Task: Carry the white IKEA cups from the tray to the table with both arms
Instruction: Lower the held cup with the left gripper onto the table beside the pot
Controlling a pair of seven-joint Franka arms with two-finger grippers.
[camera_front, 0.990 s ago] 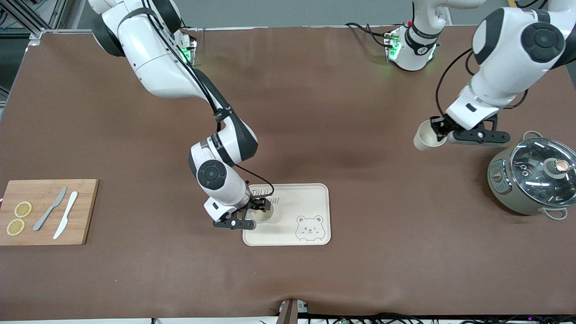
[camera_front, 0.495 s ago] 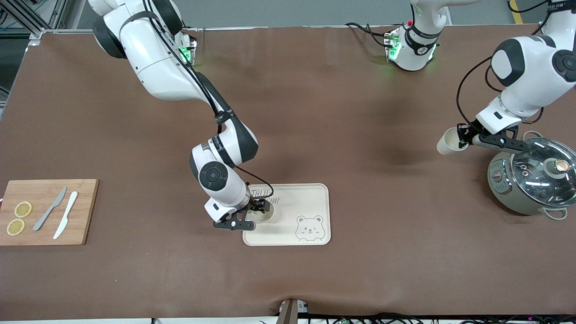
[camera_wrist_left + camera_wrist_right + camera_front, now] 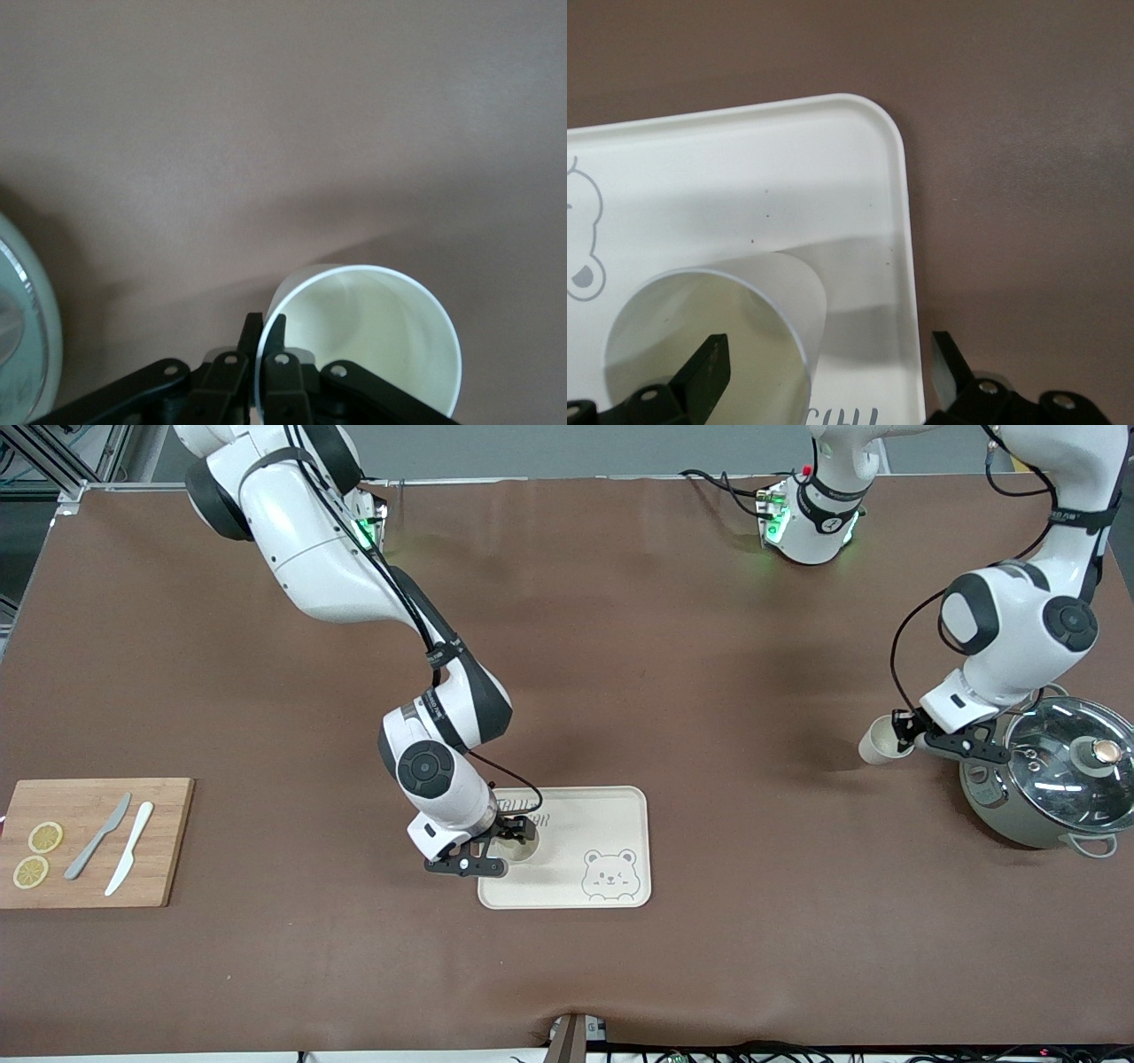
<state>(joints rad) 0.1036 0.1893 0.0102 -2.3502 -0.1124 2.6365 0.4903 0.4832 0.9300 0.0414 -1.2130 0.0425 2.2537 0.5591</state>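
Note:
One white cup (image 3: 516,844) stands upright on the bear-printed tray (image 3: 611,815), at the tray's corner toward the right arm's end. My right gripper (image 3: 512,836) is open at its rim, one finger inside the cup (image 3: 700,328) and the other outside, over the tray's edge (image 3: 908,221); its midpoint shows in the right wrist view (image 3: 826,367). My left gripper (image 3: 904,731) is shut on the rim of the second white cup (image 3: 877,742) and holds it low over the table beside the pot. In the left wrist view its fingers (image 3: 263,328) pinch the cup's wall (image 3: 372,336).
A grey-green pot with a glass lid (image 3: 1050,779) stands at the left arm's end, close to the held cup; its edge shows in the left wrist view (image 3: 22,345). A wooden board (image 3: 89,841) with lemon slices and two knives lies at the right arm's end.
My left arm has swung the held cup toward the pot and lowered it toward the table. My right gripper has stayed at the cup on the tray.

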